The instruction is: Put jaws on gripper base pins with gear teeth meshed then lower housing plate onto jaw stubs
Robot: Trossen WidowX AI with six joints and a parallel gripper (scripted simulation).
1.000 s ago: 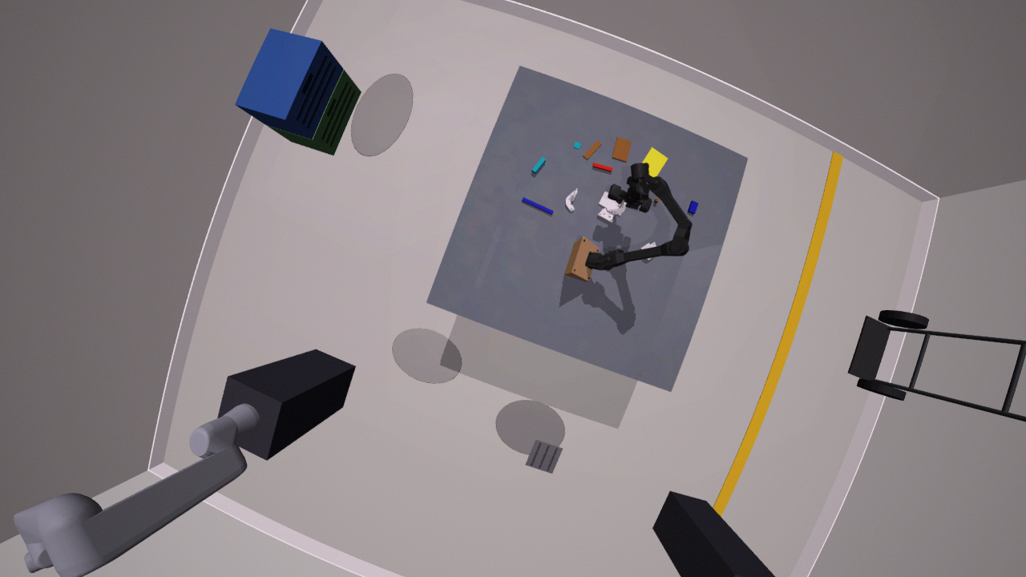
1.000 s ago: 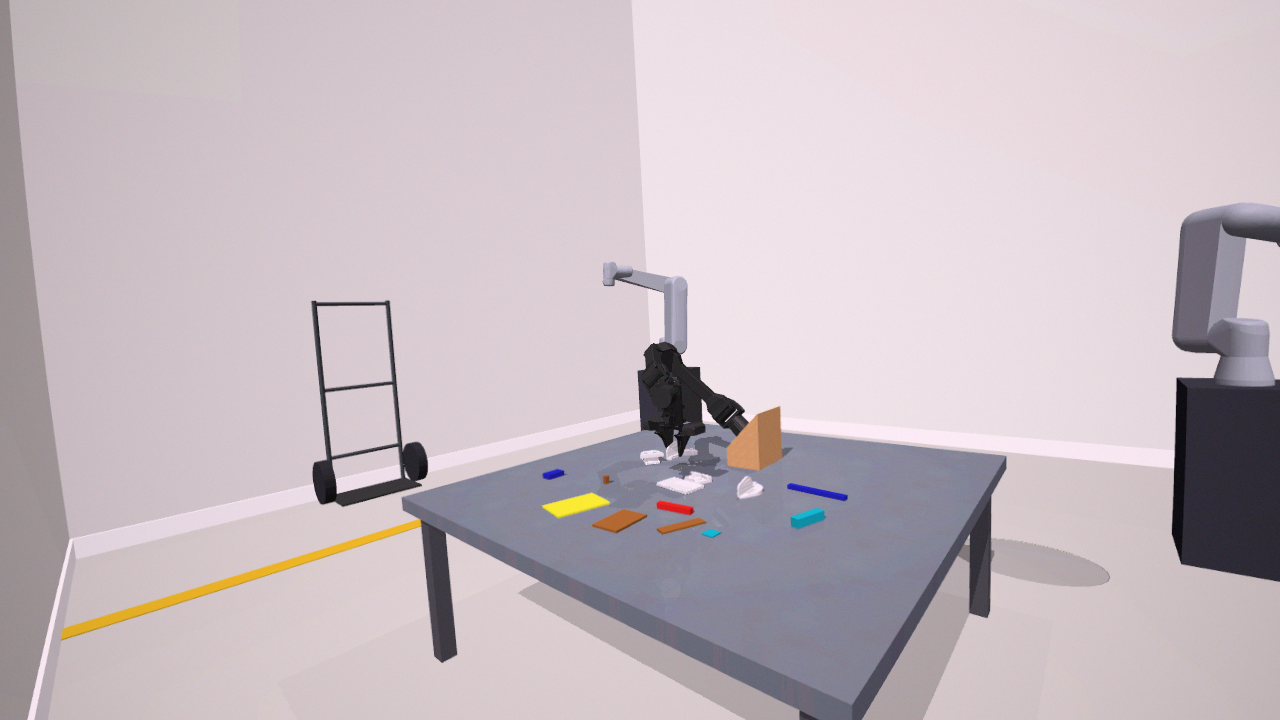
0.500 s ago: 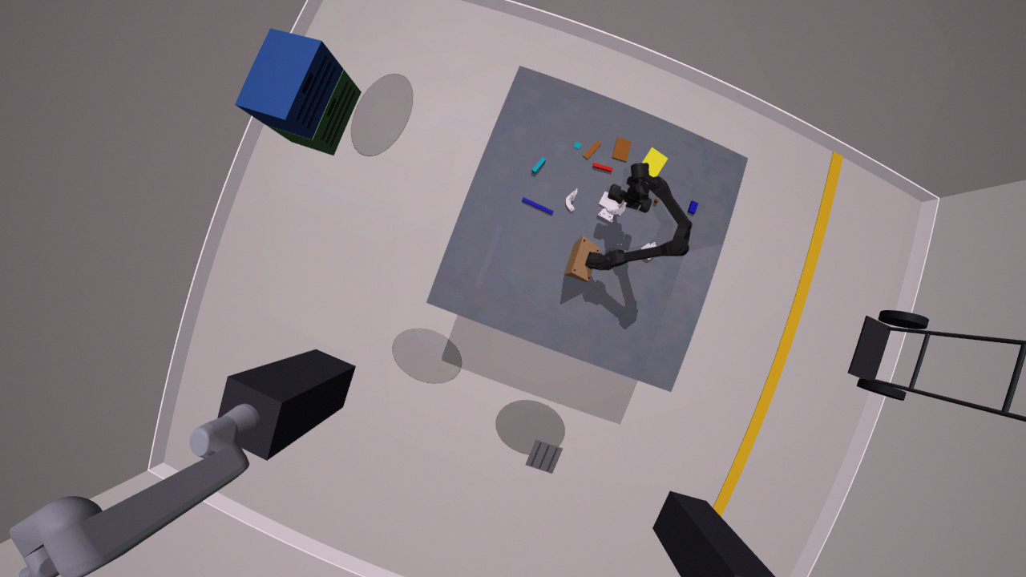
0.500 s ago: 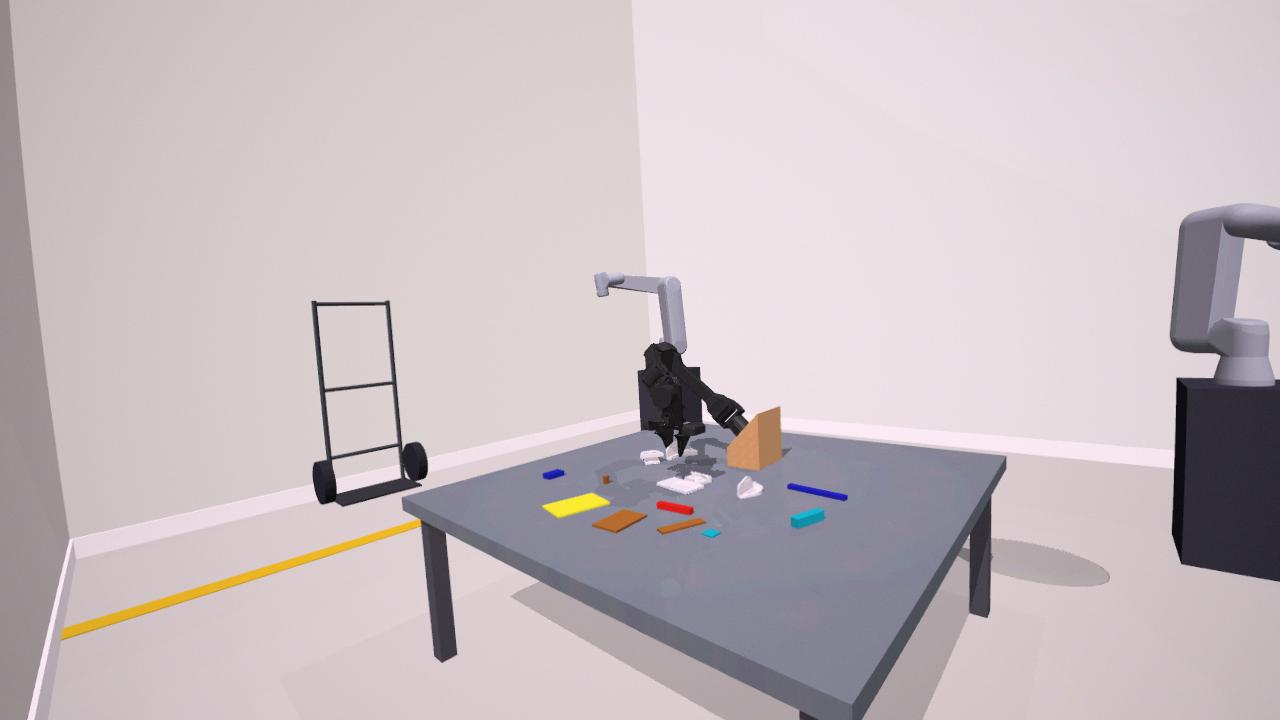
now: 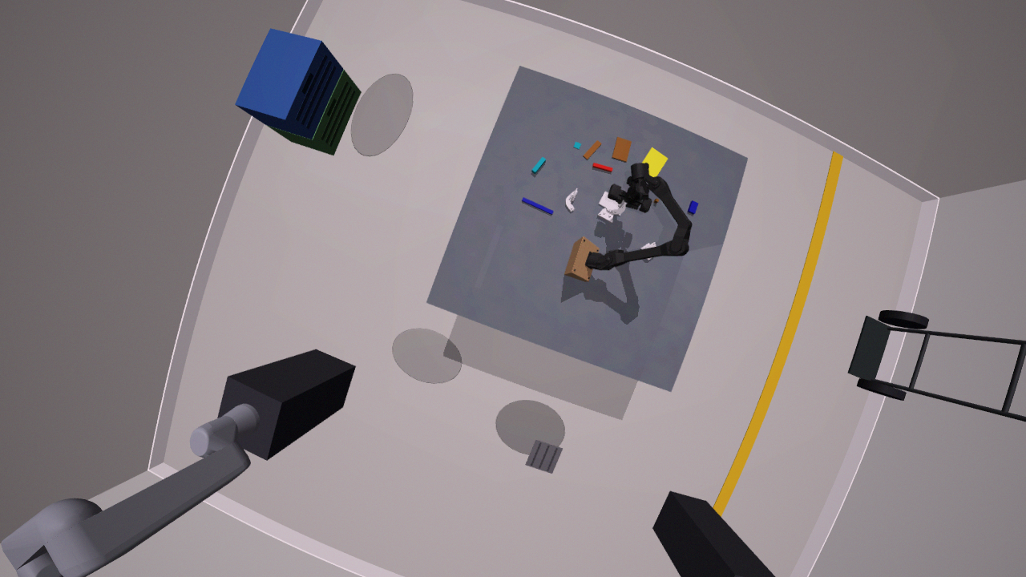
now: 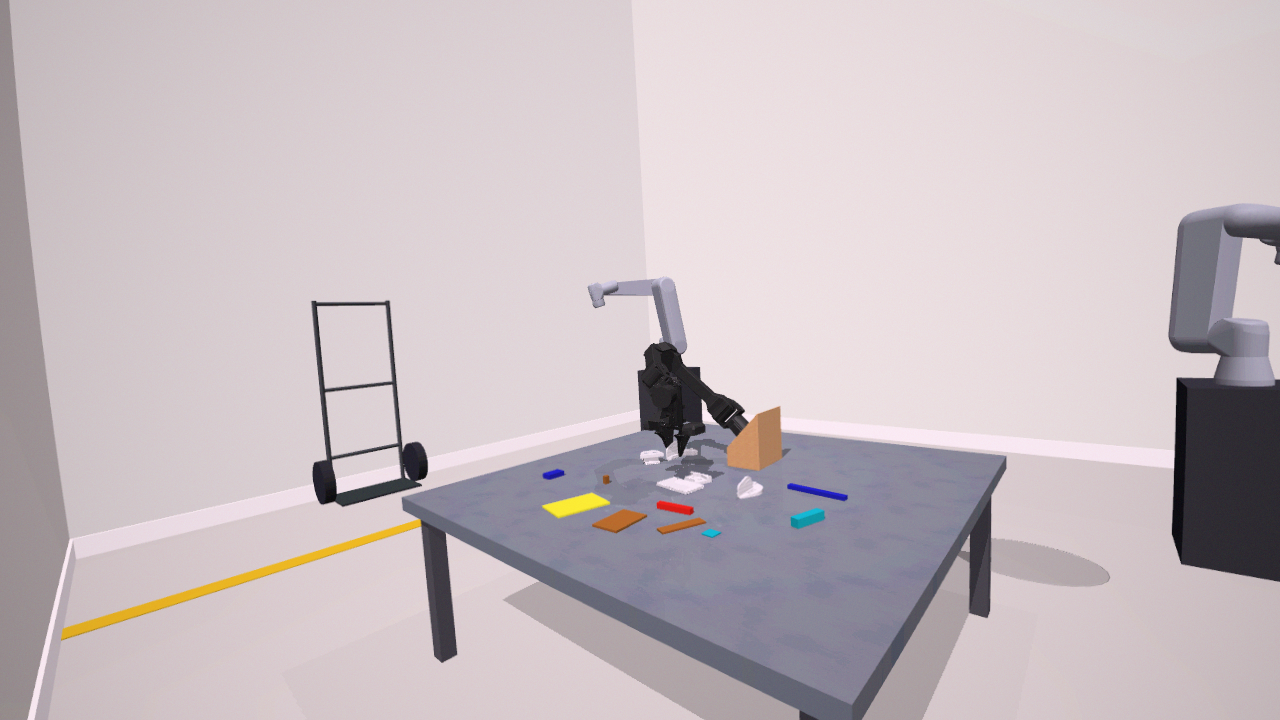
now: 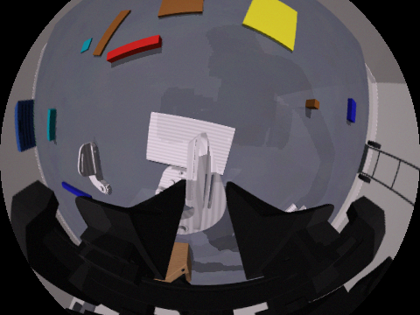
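My gripper [image 6: 674, 450] [image 7: 206, 185] is shut on a white jaw [image 6: 670, 454] [image 7: 199, 164]. The jaw is held above the table, its long finger pointing up the wrist view and its broad end between the fingers. Below it lies the white gripper base [image 5: 608, 199] [image 6: 679, 486] [image 7: 171, 135], flat; the held jaw hides part of its pin end. The other white jaw [image 5: 571, 200] [image 6: 749, 488] [image 7: 89, 162] lies apart, left of the base in the wrist view. A white part [image 5: 649, 246] [image 6: 651, 456], apparently the housing plate, lies apart and is partly hidden by the arm or a finger.
On the table [image 5: 494, 287] [image 6: 778, 582] are a red bar [image 5: 601, 167] [image 7: 135, 48], a yellow plate [image 6: 575, 505] [image 7: 273, 23], brown pieces, teal pieces and blue pieces. The wooden wedge block [image 5: 579, 258] [image 6: 757, 440] stands at the arm's base.
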